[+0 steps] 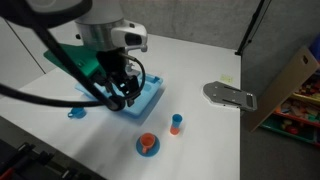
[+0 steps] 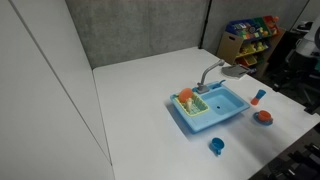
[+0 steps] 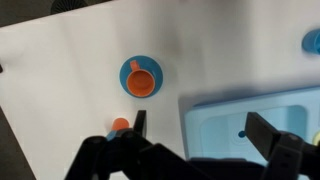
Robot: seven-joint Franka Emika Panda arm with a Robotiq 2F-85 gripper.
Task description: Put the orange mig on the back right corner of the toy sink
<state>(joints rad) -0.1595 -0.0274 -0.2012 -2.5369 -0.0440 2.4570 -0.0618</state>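
Note:
The orange mug [image 3: 140, 78] sits upright on a round blue saucer [image 3: 125, 68] on the white table, beside the toy sink. It shows in both exterior views [image 1: 147, 142] [image 2: 263, 115]. The blue toy sink [image 1: 150, 96] [image 2: 222, 108] [image 3: 250, 112] holds a green rack [image 2: 192, 105] at one end. My gripper [image 3: 200, 128] [image 1: 122, 97] is open and empty, hovering over the sink's edge nearest the mug. The arm shows in part at the right edge of the exterior view that has the rack.
A small orange and blue cup [image 1: 176, 123] [image 2: 258, 97] [image 3: 120, 126] stands near the mug. A blue cup [image 2: 216, 146] [image 1: 77, 112] stands on the sink's other side. A grey flat object [image 1: 230, 95] lies farther off. A cardboard box [image 1: 290, 80] and toy shelf [image 2: 250, 35] stand beyond the table.

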